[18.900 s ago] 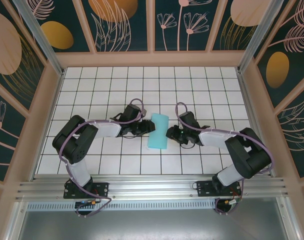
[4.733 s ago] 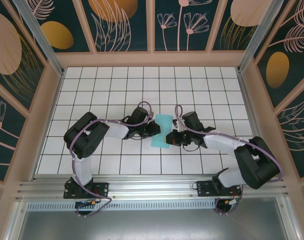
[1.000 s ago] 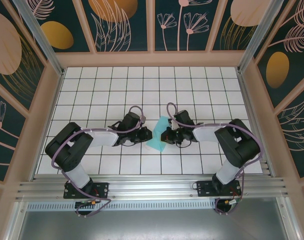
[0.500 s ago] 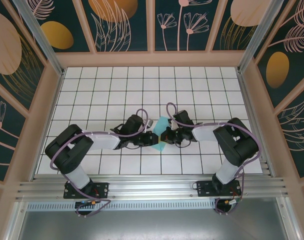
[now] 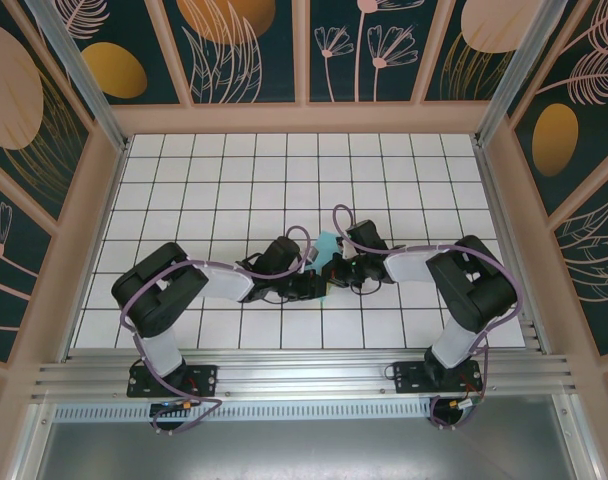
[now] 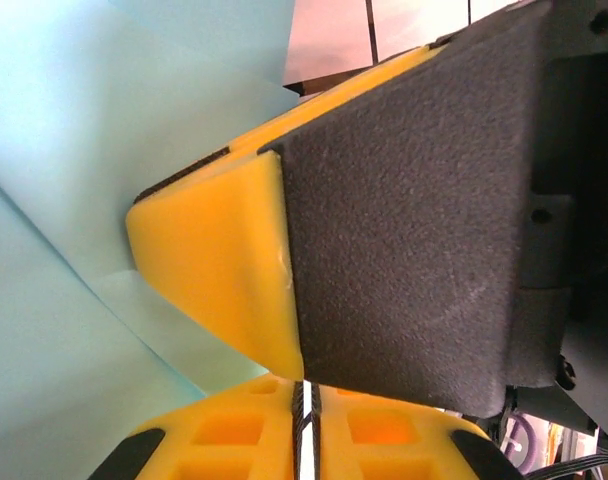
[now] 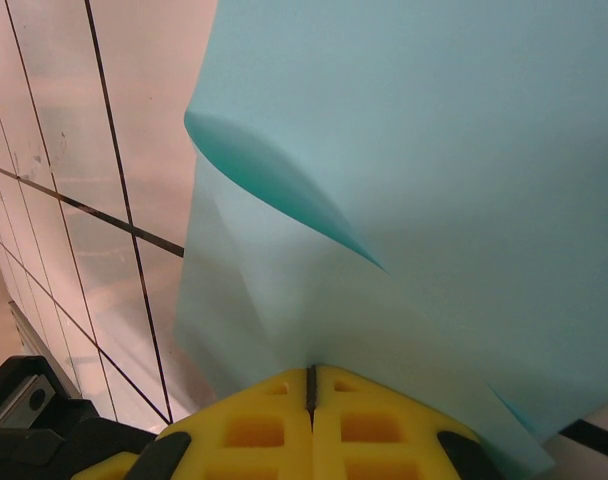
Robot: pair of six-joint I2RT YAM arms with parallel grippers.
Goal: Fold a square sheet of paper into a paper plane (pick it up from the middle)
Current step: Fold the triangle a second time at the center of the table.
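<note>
The square sheet of paper [image 5: 327, 243] is folded and light turquoise, and a small piece of it peeks out between the two wrists in the top view. My right gripper [image 5: 333, 270] is shut on the sheet. In the right wrist view the paper [image 7: 434, 150] rises straight out of the closed yellow jaws [image 7: 310, 380] with a curled flap. My left gripper [image 5: 319, 287] sits tight against the right one. In the left wrist view its jaws [image 6: 306, 420] are together with a hairline slit. The right gripper's yellow-and-black finger [image 6: 214, 260] looms just ahead, with the paper [image 6: 84, 120] to the left.
The floor is white tiles [image 5: 234, 170] inside wooden walls [image 5: 304, 118]. An aluminium rail [image 5: 304, 375] runs along the near edge by the arm bases. Both arms stretch low towards the centre.
My left gripper has slid right, up against the right gripper, and now covers most of the paper. The right arm has hardly moved and keeps its grip.
</note>
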